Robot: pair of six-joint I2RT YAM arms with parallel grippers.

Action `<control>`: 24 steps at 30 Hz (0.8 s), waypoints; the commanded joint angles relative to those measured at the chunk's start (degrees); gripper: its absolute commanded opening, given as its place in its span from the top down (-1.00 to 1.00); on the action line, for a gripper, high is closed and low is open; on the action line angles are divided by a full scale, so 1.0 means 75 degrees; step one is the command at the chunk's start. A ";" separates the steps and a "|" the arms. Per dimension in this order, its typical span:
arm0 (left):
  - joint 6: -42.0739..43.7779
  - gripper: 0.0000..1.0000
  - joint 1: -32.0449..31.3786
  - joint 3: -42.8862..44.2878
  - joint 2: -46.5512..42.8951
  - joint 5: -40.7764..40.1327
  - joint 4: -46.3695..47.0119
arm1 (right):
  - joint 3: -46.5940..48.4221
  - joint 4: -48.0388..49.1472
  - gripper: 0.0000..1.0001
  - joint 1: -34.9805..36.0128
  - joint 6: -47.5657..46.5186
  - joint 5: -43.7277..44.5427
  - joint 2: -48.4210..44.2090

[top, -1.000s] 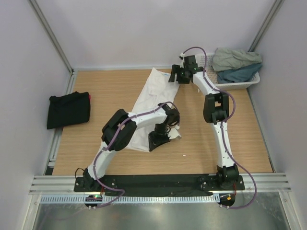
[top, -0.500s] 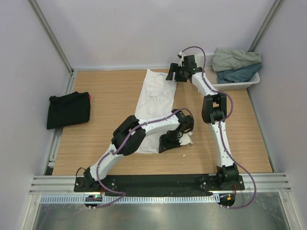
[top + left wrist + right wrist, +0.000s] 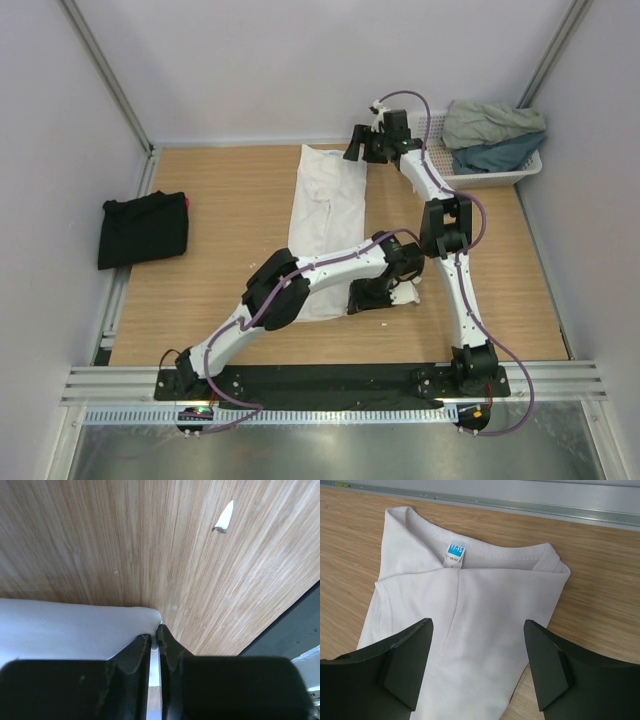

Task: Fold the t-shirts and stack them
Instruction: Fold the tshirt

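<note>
A white t-shirt (image 3: pixel 328 205) lies lengthwise on the wooden table, collar at the far end and hem toward me. My left gripper (image 3: pixel 385 298) is low at the near right corner of the hem, shut on that corner. In the left wrist view the fingertips (image 3: pixel 154 632) pinch the edge of the white cloth (image 3: pixel 75 627). My right gripper (image 3: pixel 357 150) hovers open over the collar end. The right wrist view shows its jaws standing wide, the gripper (image 3: pixel 477 625) just above the shirt (image 3: pixel 470 595) and the blue neck label (image 3: pixel 455 549). A folded black t-shirt (image 3: pixel 143 228) lies at the left edge.
A white lattice basket (image 3: pixel 495 178) at the far right holds a grey-green t-shirt (image 3: pixel 490 122) and a teal one (image 3: pixel 500 155). A small white scrap (image 3: pixel 224 517) lies on the wood near the left gripper. Walls close in on three sides. The black base strip (image 3: pixel 330 380) runs along the near edge.
My left gripper has drawn the hem corner to the right, pulling the shirt from a slant into a straighter line. The right gripper has shifted slightly farther back at the collar.
</note>
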 commanded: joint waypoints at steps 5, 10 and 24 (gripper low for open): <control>0.0112 -0.29 -0.0140 0.0285 -0.0960 -0.0398 0.0049 | 0.0350 0.0026 -0.62 -0.0241 -0.0117 -0.0143 -0.1608; -0.0204 -0.79 -0.0164 0.0122 -0.2038 -0.0737 0.0248 | -0.0504 -0.0466 -0.63 -0.0475 0.0175 0.0068 -0.2781; -0.3049 -0.99 0.2376 -0.0815 -0.4688 -0.0380 0.1432 | -0.7635 -0.0947 -0.56 -0.0909 0.1605 -0.1126 -0.6719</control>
